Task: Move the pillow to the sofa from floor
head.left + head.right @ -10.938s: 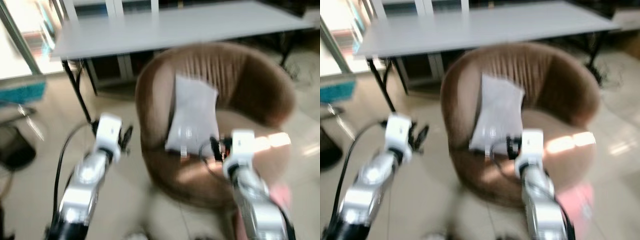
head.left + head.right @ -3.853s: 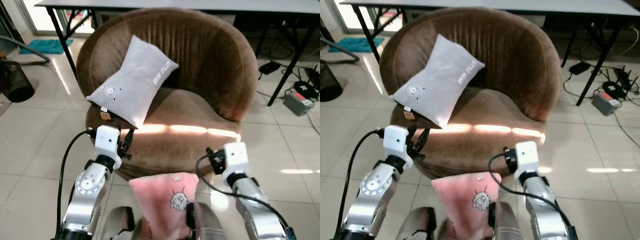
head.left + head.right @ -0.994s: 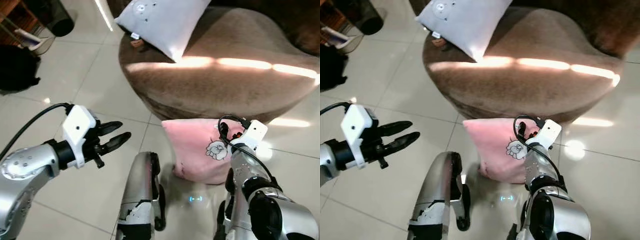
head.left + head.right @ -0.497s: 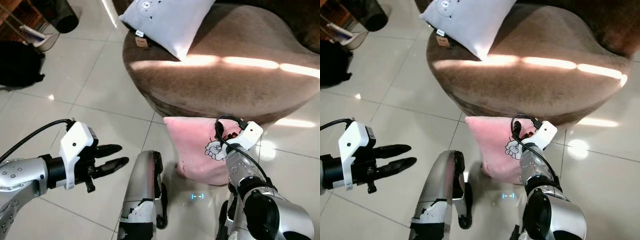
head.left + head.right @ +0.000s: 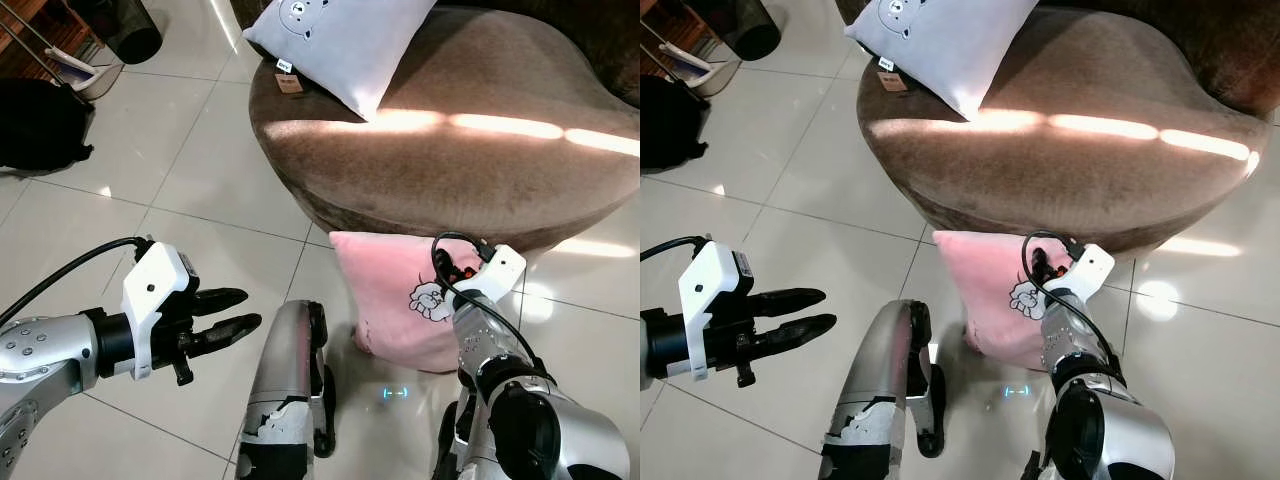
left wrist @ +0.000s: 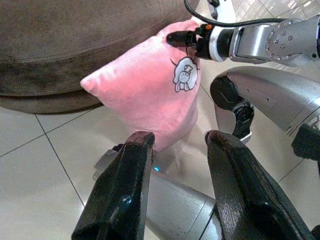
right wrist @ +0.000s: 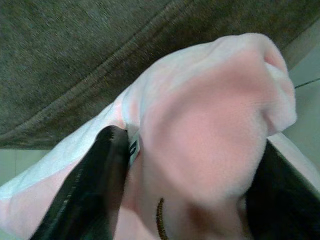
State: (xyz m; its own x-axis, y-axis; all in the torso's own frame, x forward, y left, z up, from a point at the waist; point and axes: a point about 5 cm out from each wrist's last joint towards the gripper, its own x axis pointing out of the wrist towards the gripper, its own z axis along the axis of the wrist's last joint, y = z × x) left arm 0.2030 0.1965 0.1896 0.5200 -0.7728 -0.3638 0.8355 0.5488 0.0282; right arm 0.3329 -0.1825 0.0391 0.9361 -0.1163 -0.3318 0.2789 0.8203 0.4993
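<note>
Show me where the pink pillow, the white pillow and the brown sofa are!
pink pillow (image 5: 385,295), left eye view, on its plain front.
white pillow (image 5: 345,40), left eye view, on its middle.
brown sofa (image 5: 480,170), left eye view, on the bare seat.

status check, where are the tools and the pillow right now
Right tool shut on soft pink pillow, which stands on the tile floor against brown velvet sofa. Left tool open, apart from it. Grey pillow on the seat.

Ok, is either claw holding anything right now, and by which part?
The right claw has the pink pillow's upper corner bunched between its fingers, against the sofa base. The left claw is open, holding nothing.
</note>
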